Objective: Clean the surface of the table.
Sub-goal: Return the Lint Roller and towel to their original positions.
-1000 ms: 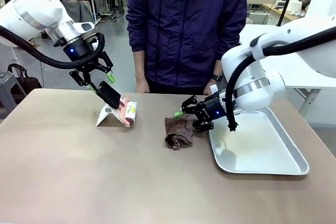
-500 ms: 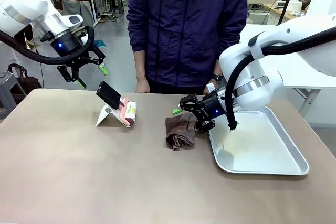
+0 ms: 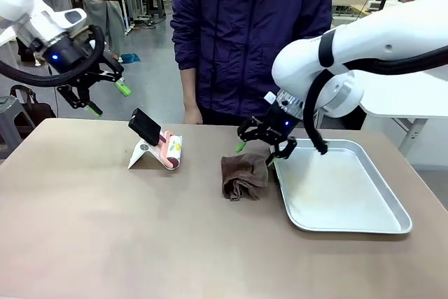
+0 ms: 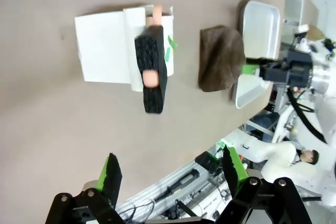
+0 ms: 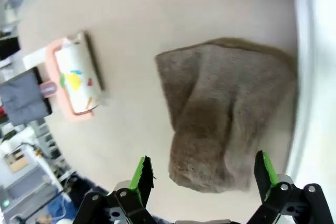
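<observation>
Looks like the wiping part of the job is either over or hasn't started. The brown cloth (image 3: 243, 176) is lying crumpled on the table (image 3: 140, 229), touching the left edge of the metal tray (image 3: 378, 222), and nothing is gripping it. The right gripper (image 3: 266, 140) hovers just above the cloth with its fingers spread wide and empty. The left gripper (image 3: 94, 92) is up off the far-left corner, also spread open and holding nothing.

Other stuff on the tabletop: a lint roller (image 3: 170, 150) with a pink frame and a black handle, resting on a white sheet (image 3: 143, 154). Both sit toward the far edge, left of centre, so they'd block a full sweep — same for the tray. A person (image 3: 245, 40) stands right at the far edge.
</observation>
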